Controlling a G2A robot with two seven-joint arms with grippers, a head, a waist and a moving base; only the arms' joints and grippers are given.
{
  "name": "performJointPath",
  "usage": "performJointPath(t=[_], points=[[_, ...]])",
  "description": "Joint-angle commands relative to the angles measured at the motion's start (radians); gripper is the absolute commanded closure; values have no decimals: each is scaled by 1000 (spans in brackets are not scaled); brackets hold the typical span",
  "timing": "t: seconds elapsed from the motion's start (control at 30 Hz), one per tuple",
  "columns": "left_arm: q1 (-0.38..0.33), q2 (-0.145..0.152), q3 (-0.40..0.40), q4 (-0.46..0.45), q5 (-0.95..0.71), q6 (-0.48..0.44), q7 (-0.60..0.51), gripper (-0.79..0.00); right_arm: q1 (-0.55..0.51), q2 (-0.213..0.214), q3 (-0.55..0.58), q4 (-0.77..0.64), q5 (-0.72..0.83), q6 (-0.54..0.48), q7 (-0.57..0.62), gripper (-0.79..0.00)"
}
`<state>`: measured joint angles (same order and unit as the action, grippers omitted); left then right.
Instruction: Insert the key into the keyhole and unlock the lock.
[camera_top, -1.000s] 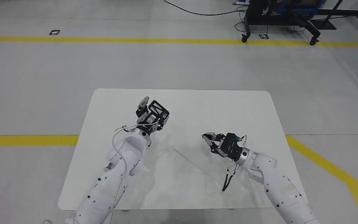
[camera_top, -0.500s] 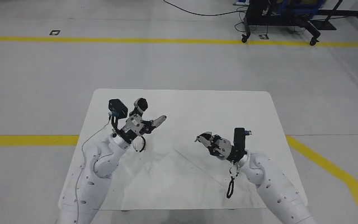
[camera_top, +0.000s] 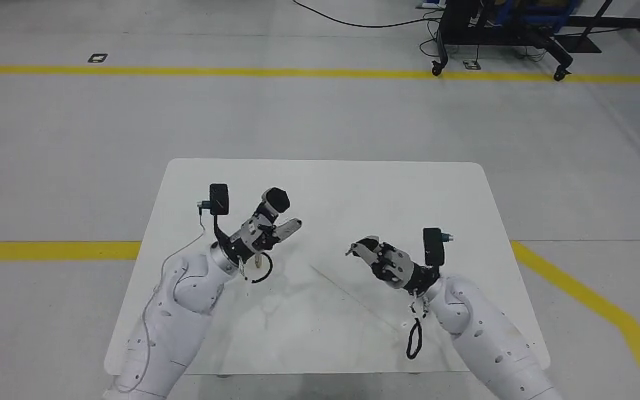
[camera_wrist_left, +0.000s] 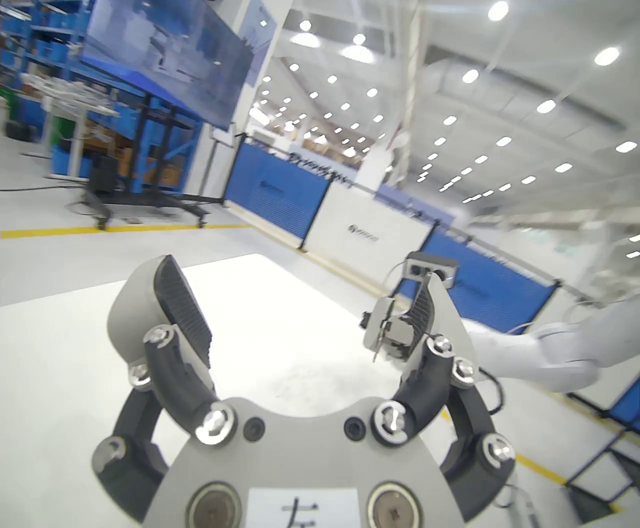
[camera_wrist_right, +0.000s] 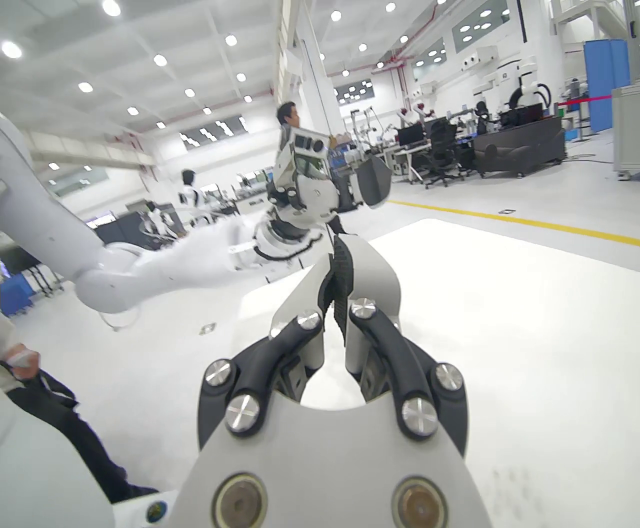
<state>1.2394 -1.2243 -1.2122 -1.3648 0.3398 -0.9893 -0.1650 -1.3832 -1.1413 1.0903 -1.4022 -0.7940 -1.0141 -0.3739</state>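
Best to ease the pinched-shut right end effector (camera_top: 358, 247) toward the wide-open left end effector (camera_top: 285, 213) slowly over the table (camera_top: 420, 190), can't confirm a key in that pinch tbh.

The left gripper (camera_top: 283, 214) has pulled back and rolled to face the right gripper (camera_top: 356, 248), which has edged slightly toward it and rolled its wrist over.

A white label (camera_wrist_left: 302, 507) on the left gripper (camera_wrist_left: 300, 285) bore one dark character, cut off. Marks on the wall panels (camera_wrist_left: 367, 231) were unreadable.
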Motion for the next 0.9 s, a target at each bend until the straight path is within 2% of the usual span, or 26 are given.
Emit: performJointPath(t=[0.0, 0.17, 0.3, 0.33, 0.43, 0.5, 0.73, 0.87], points=[[-48, 3, 53, 76, -250, -23, -118, -785, 22, 2, -37, 13, 159, 2, 42, 0], [-123, 21, 129, 127, -609, -23, -441, -785, 87, 10, -125, 44, 433, 2, 193, 0], [-169, 29, 152, 164, -701, -23, -603, -785, 126, 6, -170, 64, 551, 2, 258, 0], [-178, 30, 154, 172, -699, -23, -629, -763, 134, 5, -177, 68, 572, 2, 268, 0], [-192, 31, 172, 179, -682, -23, -643, -653, 152, 3, -186, 81, 605, 2, 285, 0], [-197, 33, 189, 177, -669, -23, -643, -610, 160, 1, -186, 89, 608, 2, 285, 0], [-214, 39, 239, 176, -642, -23, -643, -603, 174, -7, -183, 107, 577, 2, 258, 0], [-230, 37, 272, 190, -631, -23, -643, -588, 182, -15, -178, 121, 498, 2, 215, 0]])
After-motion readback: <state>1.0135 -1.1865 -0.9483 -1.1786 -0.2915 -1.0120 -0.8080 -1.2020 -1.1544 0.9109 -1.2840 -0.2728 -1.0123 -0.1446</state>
